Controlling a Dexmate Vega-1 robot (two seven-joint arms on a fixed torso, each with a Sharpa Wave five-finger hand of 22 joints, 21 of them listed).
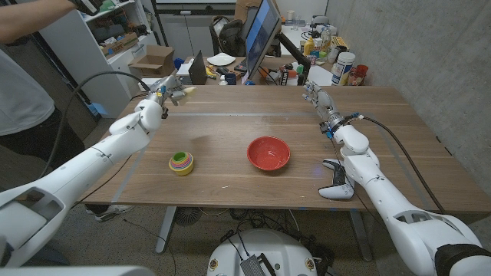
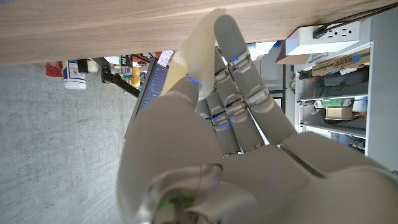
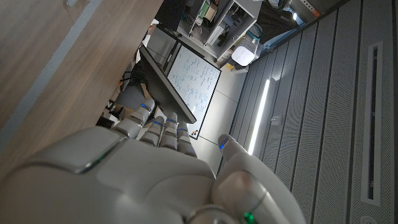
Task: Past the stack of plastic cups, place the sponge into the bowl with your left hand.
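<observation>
The room behind was a crowded workshop, with a monitor (image 1: 261,34) past the far edge of the wooden bench (image 1: 230,146) and shelves on the far left. A person (image 1: 23,77) stood at the left edge. On the bench, the red bowl (image 1: 268,153) stood near the middle, and the stack of cups (image 1: 182,162) stood to its left, apart from it. A white controller (image 1: 337,186) lay near the front edge, beside the right arm. The left hand (image 1: 173,93) was raised over the far left part of the bench and gripped the pale yellow sponge (image 1: 188,90); in the left wrist view the sponge (image 2: 193,53) was pressed between the thumb and the fingers (image 2: 233,68). The sponge was far from the bowl, beyond the cups. The right hand (image 1: 319,98) was up over the far right side, holding nothing; in the right wrist view its fingers (image 3: 155,130) were extended, and it was open.
</observation>
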